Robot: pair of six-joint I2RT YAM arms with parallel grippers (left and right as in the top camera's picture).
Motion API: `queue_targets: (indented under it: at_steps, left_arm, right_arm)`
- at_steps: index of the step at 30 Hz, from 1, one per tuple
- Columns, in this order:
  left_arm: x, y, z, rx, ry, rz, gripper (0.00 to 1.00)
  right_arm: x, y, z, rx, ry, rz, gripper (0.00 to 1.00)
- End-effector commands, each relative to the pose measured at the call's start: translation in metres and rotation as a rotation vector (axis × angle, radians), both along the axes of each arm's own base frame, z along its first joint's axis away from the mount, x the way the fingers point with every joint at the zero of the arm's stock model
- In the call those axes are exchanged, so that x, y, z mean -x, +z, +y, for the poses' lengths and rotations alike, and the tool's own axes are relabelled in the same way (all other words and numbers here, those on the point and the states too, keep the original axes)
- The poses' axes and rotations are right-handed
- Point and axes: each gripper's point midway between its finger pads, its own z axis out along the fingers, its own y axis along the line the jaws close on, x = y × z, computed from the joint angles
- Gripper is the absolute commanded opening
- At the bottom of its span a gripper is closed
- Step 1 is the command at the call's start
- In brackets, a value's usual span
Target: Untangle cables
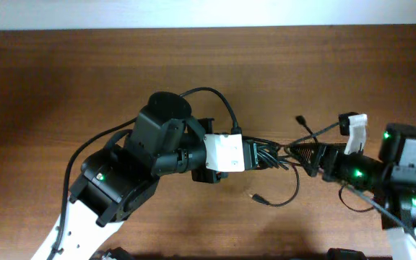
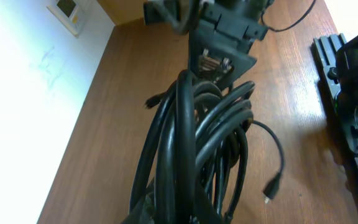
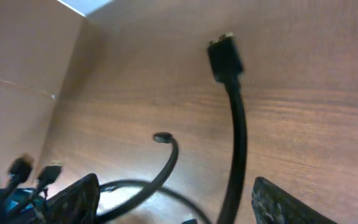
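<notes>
Tangled cables [image 2: 194, 143] held over the table [image 1: 85, 72] centre: the left gripper [image 1: 243, 144] clamps the bundle as an anchor, while the right gripper [image 1: 295, 152], jaws spread around loose strands, is apparently positioned to pull one free.

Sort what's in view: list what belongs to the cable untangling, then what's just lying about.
Belongs to the job:
tangled bundle of thin black cables
loose gold-tipped plug end
left gripper
right gripper

Just there:
brown wooden table
white wall panel
black metal hardware beside the table
</notes>
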Motion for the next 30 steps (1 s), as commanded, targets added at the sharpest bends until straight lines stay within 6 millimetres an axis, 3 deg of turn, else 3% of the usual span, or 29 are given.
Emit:
queue_targets:
  at_steps: [1, 6, 10, 15, 30]
  left_arm:
    - [-0.001, 0.014, 0.003, 0.027, 0.018, -0.018, 0.0]
    - [-0.007, -0.005, -0.004, -0.006, 0.017, 0.053, 0.0]
    - [-0.009, -0.014, -0.009, -0.016, 0.002, 0.083, 0.0]
    - [0.004, -0.01, -0.017, 0.025, -0.08, 0.12, 0.0]
    - [0.008, -0.008, -0.019, 0.039, -0.092, 0.138, 0.0]
  right_arm:
    - [0.005, 0.027, -0.001, 0.021, 0.0, -0.117, 0.81]
    - [0.013, 0.044, 0.001, 0.031, 0.005, -0.207, 0.85]
    - [0.022, 0.06, 0.015, 0.02, 0.125, -0.319, 0.85]
    - [0.028, 0.066, 0.023, 0.025, 0.21, -0.388, 0.85]
    - [0.039, 0.075, 0.035, -0.005, 0.315, -0.46, 0.83]
